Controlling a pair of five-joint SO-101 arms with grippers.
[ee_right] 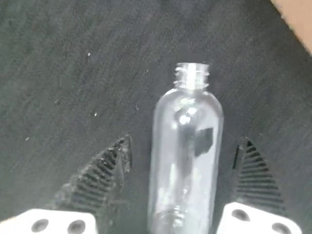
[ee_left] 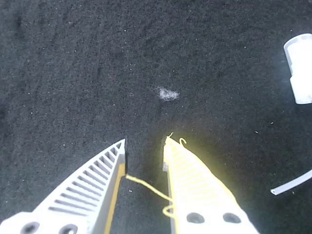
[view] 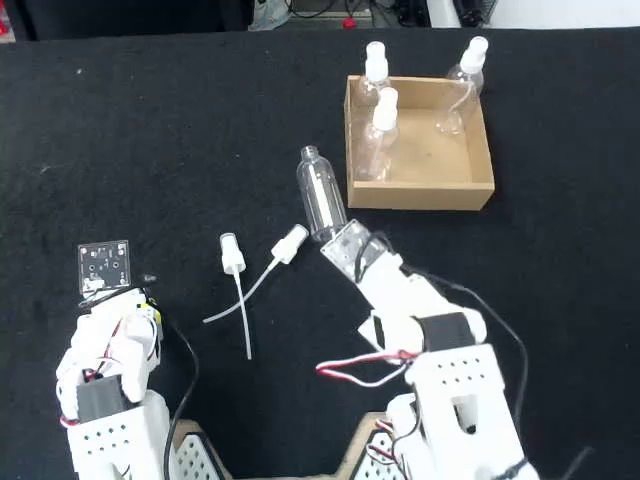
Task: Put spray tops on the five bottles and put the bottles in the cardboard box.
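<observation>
Right end effector [ee_right: 186, 141] is sitting wide open, one finger on each side of the clear plastic bottle with the bare threaded neck [ee_right: 187, 112]. There is a gap showing on both sides, so it is gripping nothing yet. The bottle is lying on the black cloth table [view: 150, 130], base between the fingers and neck pointing away from them. Probably it is framing the body for a grab so the open mouth ends up free for a top.

Left end effector [ee_left: 145, 144] is hanging just above the table, fingers partly apart and holding nothing. It looks parked close to the parts it needs. A white spray top with a thin dip tube [view: 232, 255] is lying ahead of it and off to one side. A second white spray top with a curved tube [view: 290, 243] is lying farther along, just beside the right end effector's fingertips, close to the bottle's base.

The shallow brown cardboard box [view: 420, 195] is sitting just past the bottle's neck, ahead of the right end effector. Three clear bottles with white spray tops on [view: 383, 130] are in it, apparently finished. The open bottle is looking like the next one to be capped.
</observation>
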